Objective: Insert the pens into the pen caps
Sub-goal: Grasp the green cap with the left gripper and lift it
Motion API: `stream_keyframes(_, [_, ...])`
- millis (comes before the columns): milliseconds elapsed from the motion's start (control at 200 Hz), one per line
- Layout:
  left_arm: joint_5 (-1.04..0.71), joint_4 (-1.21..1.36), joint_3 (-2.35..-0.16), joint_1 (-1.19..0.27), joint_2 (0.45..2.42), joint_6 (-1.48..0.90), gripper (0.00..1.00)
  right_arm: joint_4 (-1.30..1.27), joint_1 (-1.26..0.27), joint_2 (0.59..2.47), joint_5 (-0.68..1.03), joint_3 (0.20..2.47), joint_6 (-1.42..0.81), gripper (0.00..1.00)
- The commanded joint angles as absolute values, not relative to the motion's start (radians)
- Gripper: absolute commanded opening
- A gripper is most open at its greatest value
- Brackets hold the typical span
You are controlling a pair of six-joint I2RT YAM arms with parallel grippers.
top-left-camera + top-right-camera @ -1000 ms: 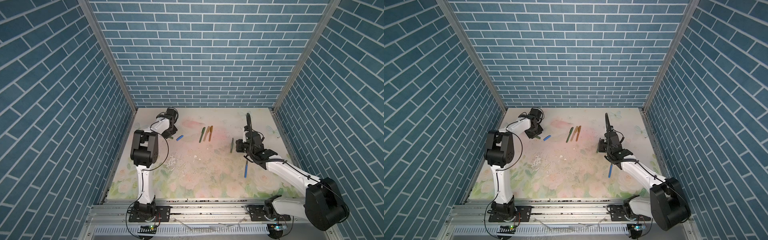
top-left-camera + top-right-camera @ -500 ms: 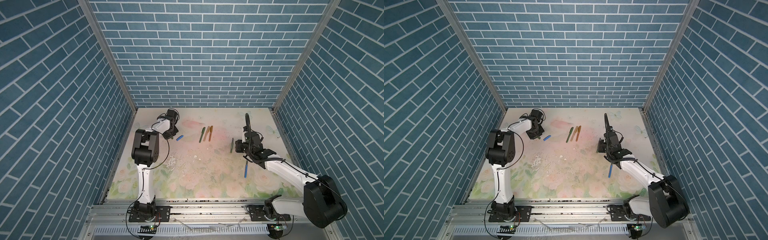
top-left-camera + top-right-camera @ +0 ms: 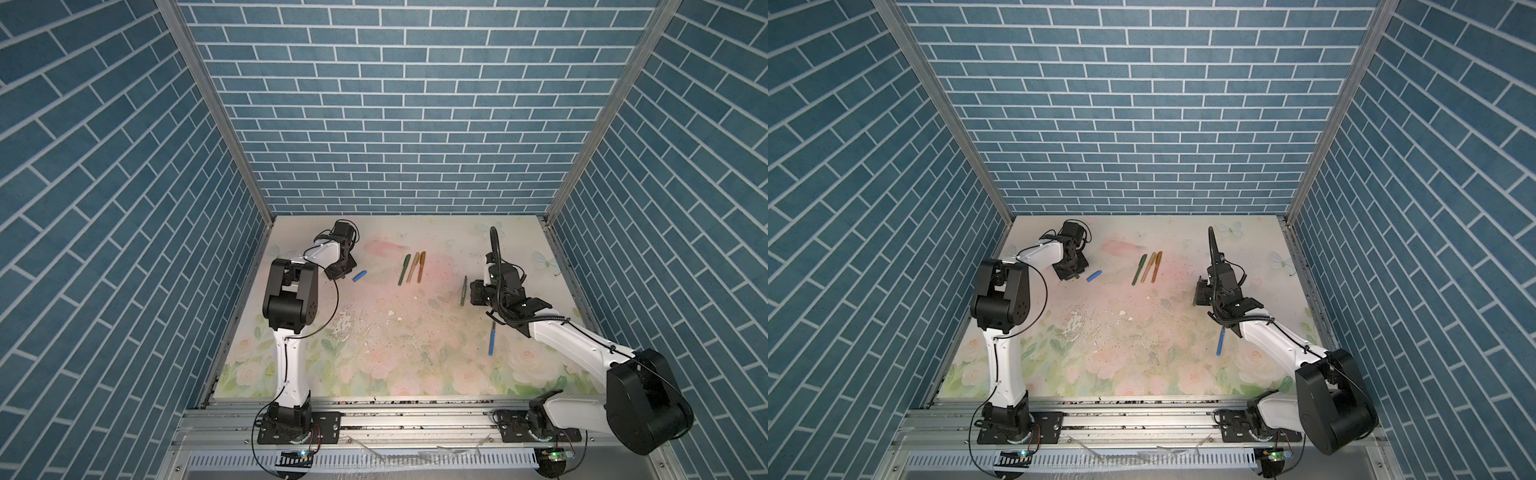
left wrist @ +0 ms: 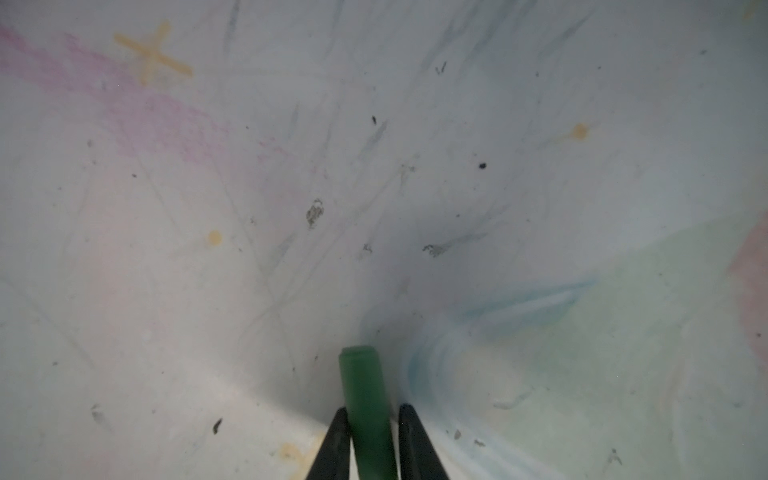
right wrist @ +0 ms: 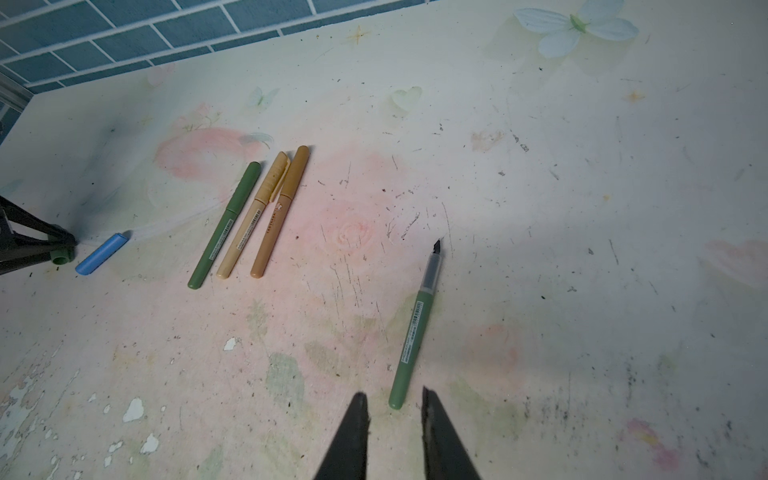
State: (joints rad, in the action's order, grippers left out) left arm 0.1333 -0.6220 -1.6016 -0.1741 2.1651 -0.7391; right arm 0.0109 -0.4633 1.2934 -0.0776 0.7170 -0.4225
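Green cap (image 4: 363, 382) sits between the closing tips of the left end effector (image 4: 370, 411), low over the far left of the bench (image 3: 436, 353). A blue cap (image 3: 360, 276) lies just to its right. Three capped pens (image 5: 257, 212), green, tan and brown, lie side by side at far centre. An uncapped green pen (image 5: 413, 332) lies right of centre, the narrowly parted, empty tips of the right end effector (image 5: 394, 394) well above the bench. A blue pen (image 3: 492, 338) lies nearer.
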Motion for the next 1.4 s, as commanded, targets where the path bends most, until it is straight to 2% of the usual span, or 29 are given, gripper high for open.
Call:
stream_keyframes(0, [0.133, -0.646, -1.562, -0.166, 2.165, -0.700, 0.19, -0.002, -0.462, 1.304, -0.071, 0.716, -0.450, 0.25])
stream_keyframes(175, [0.147, -0.644, -1.544, -0.166, 2.135, -0.668, 0.14, -0.003, -0.461, 1.301, -0.072, 0.717, -0.451, 0.25])
stream_keyframes(420, [0.164, -0.628, -1.461, -0.193, 1.991, -0.618, 0.13, -0.006, -0.462, 1.295, -0.067, 0.713, -0.456, 0.25])
stream_keyframes(550, [0.167, -0.613, -1.393, -0.288, 1.885, -0.598, 0.13, -0.005, -0.461, 1.292, -0.077, 0.710, -0.462, 0.25])
stream_keyframes(690, [0.188, -0.571, -1.338, -0.475, 1.825, -0.604, 0.14, -0.006, -0.462, 1.281, -0.107, 0.702, -0.478, 0.25])
stream_keyframes(875, [0.181, -0.512, -1.357, -0.715, 1.881, -0.629, 0.14, -0.025, -0.462, 1.256, -0.179, 0.674, -0.494, 0.25])
stream_keyframes(1005, [0.184, -0.546, -1.452, -0.819, 1.980, -0.595, 0.14, -0.019, -0.462, 1.236, -0.214, 0.666, -0.495, 0.25])
stream_keyframes(1395, [0.115, -0.582, -1.566, -0.868, 2.145, -0.550, 0.14, -0.018, -0.461, 1.244, -0.238, 0.665, -0.495, 0.25])
